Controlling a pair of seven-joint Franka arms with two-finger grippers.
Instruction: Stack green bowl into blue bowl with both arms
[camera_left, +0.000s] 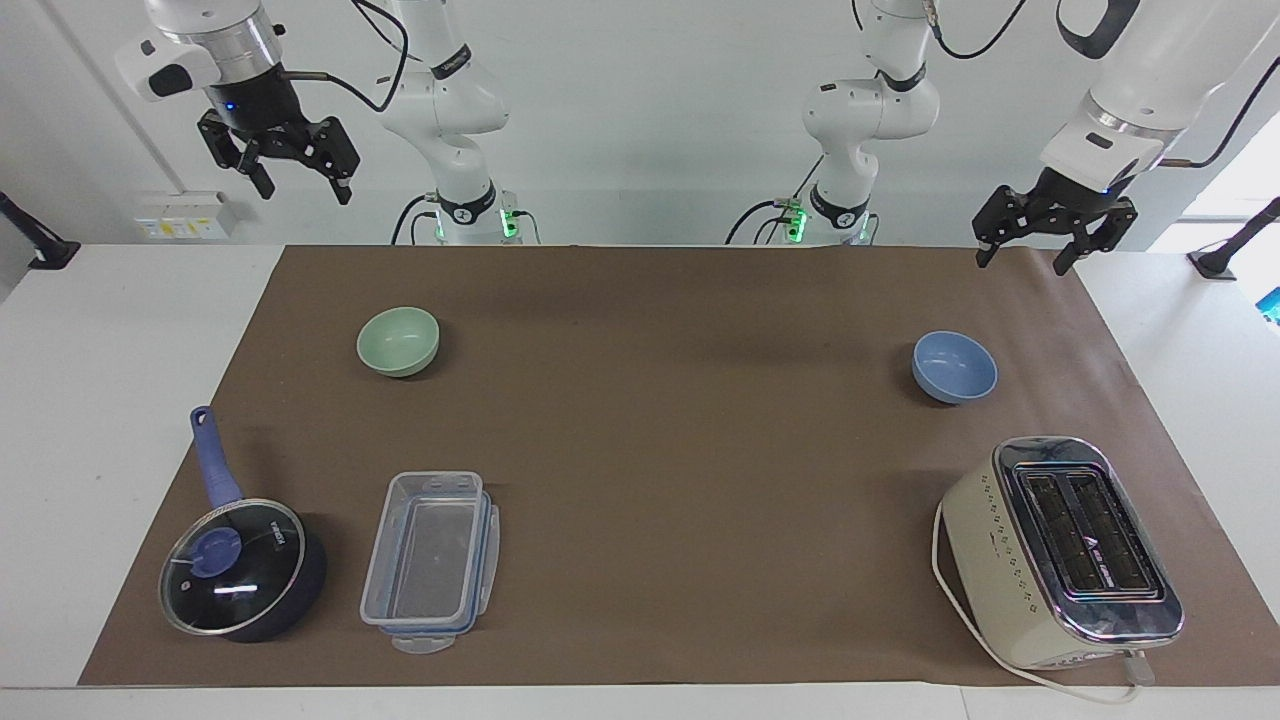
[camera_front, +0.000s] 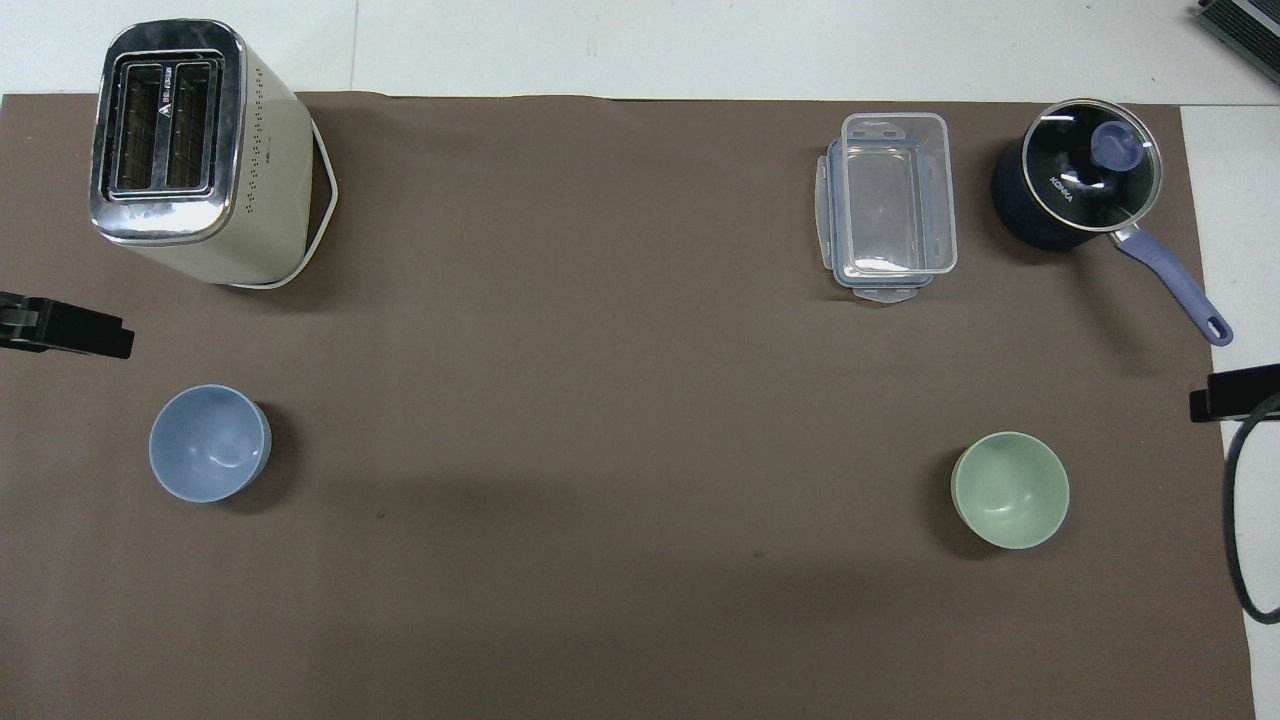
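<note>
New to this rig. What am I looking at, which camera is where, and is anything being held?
Two white jointed robot arms share a table. One picture faces them from across it; the other looks steeply down from their own end.

On the brown mat: a pale mint-green bowl at the right arm's end, a periwinkle-blue bowl at the left arm's end, and farther out a cream two-slot toaster, a clear plastic container and a dark blue lidded saucepan.

The left end effector and right end effector hang open in the air, holding nothing.
</note>
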